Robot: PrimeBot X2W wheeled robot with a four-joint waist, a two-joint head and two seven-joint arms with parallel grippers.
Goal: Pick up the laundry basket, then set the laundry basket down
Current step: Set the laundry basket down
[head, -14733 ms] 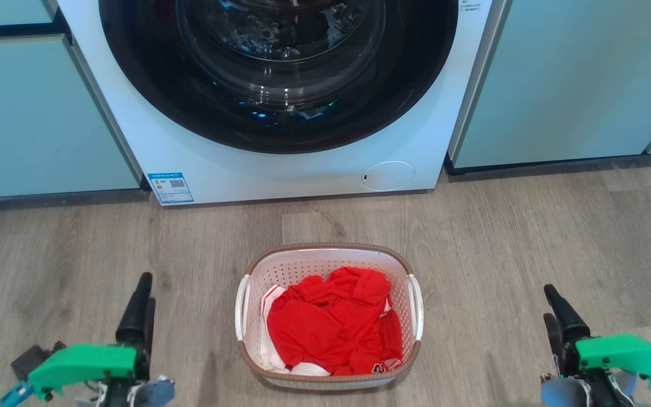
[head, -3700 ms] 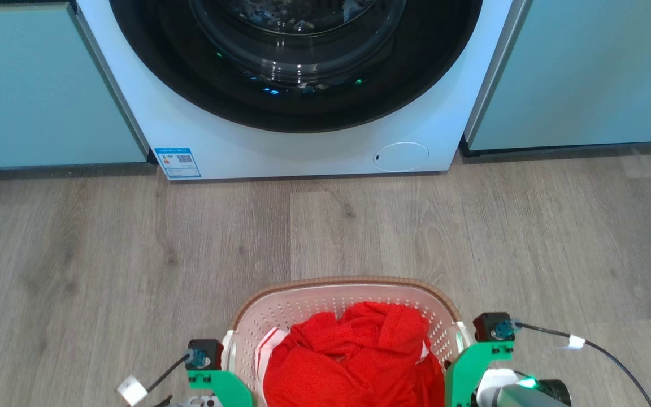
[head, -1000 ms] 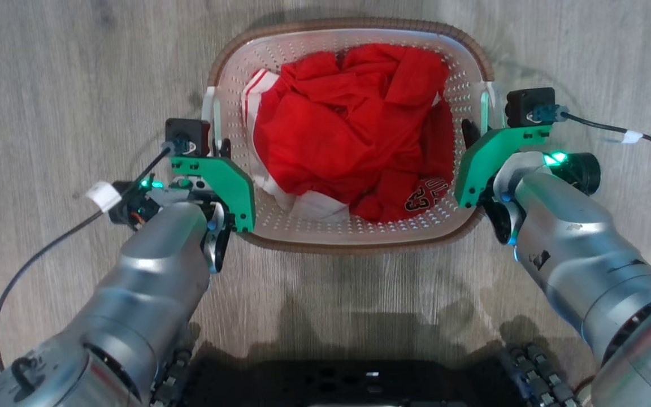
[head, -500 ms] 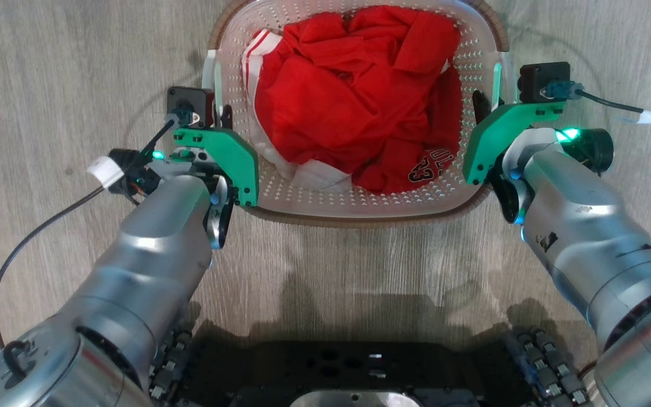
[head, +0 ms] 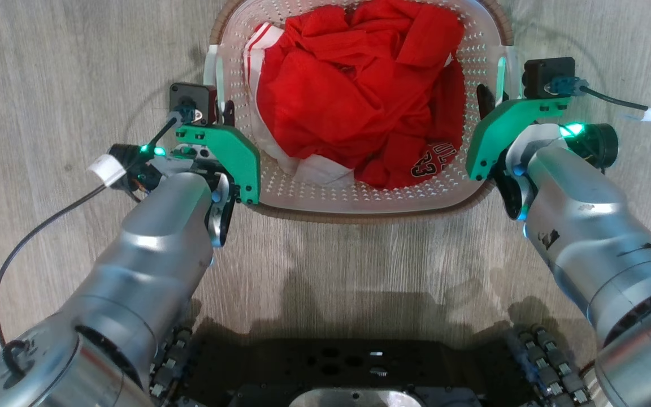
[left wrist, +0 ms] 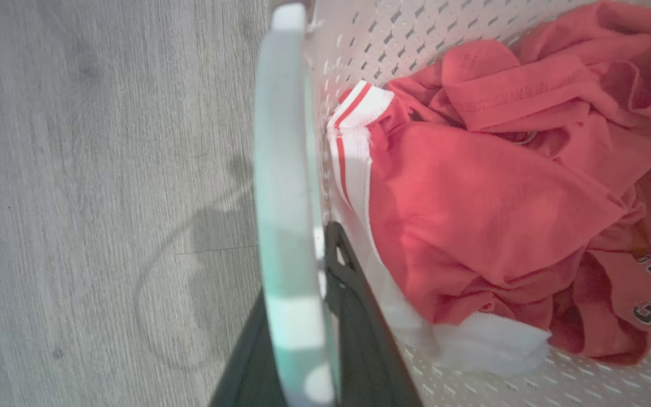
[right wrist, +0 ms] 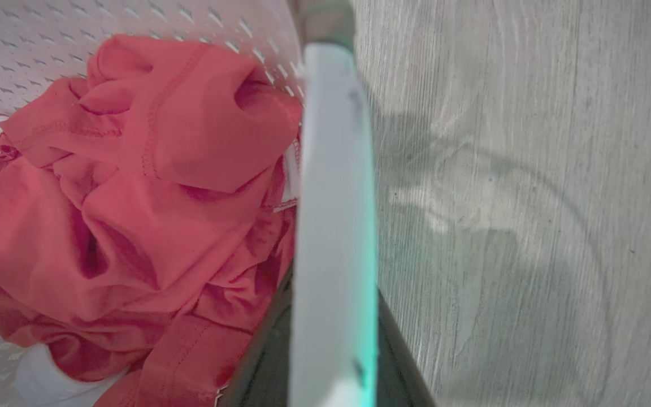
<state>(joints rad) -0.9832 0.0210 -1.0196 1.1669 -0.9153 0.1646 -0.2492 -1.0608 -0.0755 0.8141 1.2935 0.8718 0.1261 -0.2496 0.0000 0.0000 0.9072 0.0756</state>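
Laundry basket [head: 359,195] held by both handles, just ahead of my base, over the wood floor [head: 48,68].

My left gripper [head: 221,113] is clamped on the left handle [left wrist: 283,186], with one dark finger [left wrist: 354,305] inside the perforated wall and the other outside. My right gripper [head: 489,96] pinches the right handle [right wrist: 334,186] the same way. The red clothes [head: 354,85] carry black-and-white print. The head view gives tilted "UL" beside what looks like "23". The left wrist view catches "BUL" and a "3" at its edge, plus white red-striped trim [left wrist: 354,130] against the wall. The right wrist view gives stitched hems and a curved shadow on the floor.
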